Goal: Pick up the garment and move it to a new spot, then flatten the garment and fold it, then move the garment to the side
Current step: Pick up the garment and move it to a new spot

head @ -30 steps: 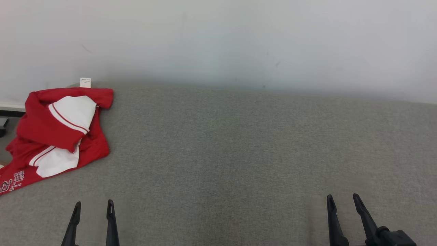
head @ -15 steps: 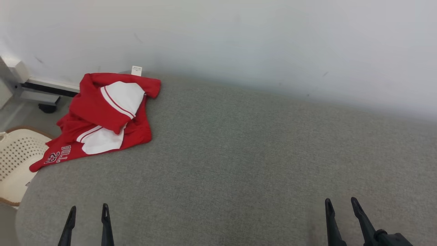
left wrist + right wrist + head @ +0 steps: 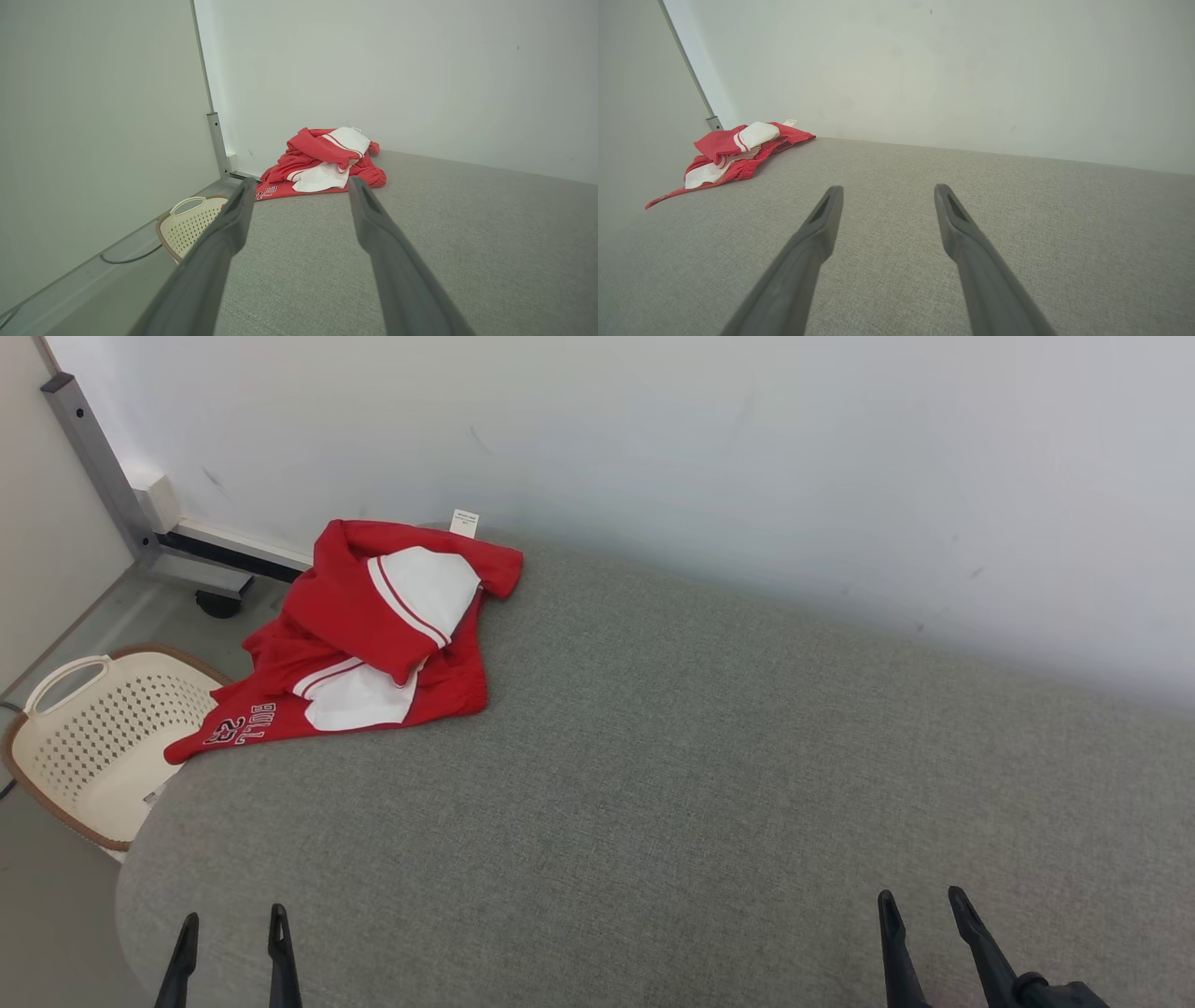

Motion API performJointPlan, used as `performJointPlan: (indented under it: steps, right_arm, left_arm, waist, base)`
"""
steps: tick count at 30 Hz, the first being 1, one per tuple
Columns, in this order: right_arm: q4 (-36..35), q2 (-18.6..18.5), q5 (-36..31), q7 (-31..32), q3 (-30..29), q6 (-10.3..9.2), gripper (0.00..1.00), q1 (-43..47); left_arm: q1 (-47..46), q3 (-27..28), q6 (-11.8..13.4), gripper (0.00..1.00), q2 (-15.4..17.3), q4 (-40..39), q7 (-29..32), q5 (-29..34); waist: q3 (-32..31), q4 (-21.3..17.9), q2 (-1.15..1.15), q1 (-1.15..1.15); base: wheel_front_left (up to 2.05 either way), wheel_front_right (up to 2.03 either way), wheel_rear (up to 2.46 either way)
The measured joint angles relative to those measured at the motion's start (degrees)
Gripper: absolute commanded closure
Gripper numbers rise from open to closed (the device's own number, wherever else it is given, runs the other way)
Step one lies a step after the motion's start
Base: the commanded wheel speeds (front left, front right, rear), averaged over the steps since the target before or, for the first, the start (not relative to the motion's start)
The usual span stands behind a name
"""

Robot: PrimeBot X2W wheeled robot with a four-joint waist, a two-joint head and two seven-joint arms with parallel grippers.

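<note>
Well ahead of left gripper [image 3: 233, 913], crumpled garment [image 3: 359, 611]

Plain white wall [image 3: 709, 439] behind grey fabric-covered table [image 3: 709, 784]. Left of table, grey floor [image 3: 47, 915] with cream perforated basket [image 3: 93, 747]. Grey metal post [image 3: 93, 457] stands in corner beside pale side panel [image 3: 37, 523]. Even, soft light.

Left end effector [image 3: 233, 915] and right end effector [image 3: 920, 896] (both) spread wide.
</note>
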Motion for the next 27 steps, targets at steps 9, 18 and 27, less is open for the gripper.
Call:
performJointPlan:
  steps: [9, 18, 27]
  right_arm:
    - [0.1, 0.0, 0.0, 0.0, 0.4, 0.00, 0.00, 0.0]
    - [0.1, 0.0, -0.7, 0.0, 0.7, 0.00, 0.00, -1.2]
    - [-0.3, 0.0, -1.7, 0.0, 0.5, 0.00, 0.00, -3.6]
  left_arm:
    - [0.1, 0.5, 0.4, 0.00, 0.0, -0.1, 0.0, -0.4]
    - [-2.1, 1.5, -0.6, 0.00, 0.0, 0.0, 0.0, -3.1]
    - [-10.6, 4.9, -2.7, 0.00, 0.5, 2.0, 0.0, -2.6]
  waist:
    - [0.0, -0.2, 0.00, 0.00]
    - [1.0, -2.3, 0.00, 0.00]
    - [3.3, -6.9, 0.01, 0.00]
  base:
    - [0.00, 0.00, 0.00]
    - [0.00, 0.00, 0.00]
    - [0.00, 0.00, 0.00]
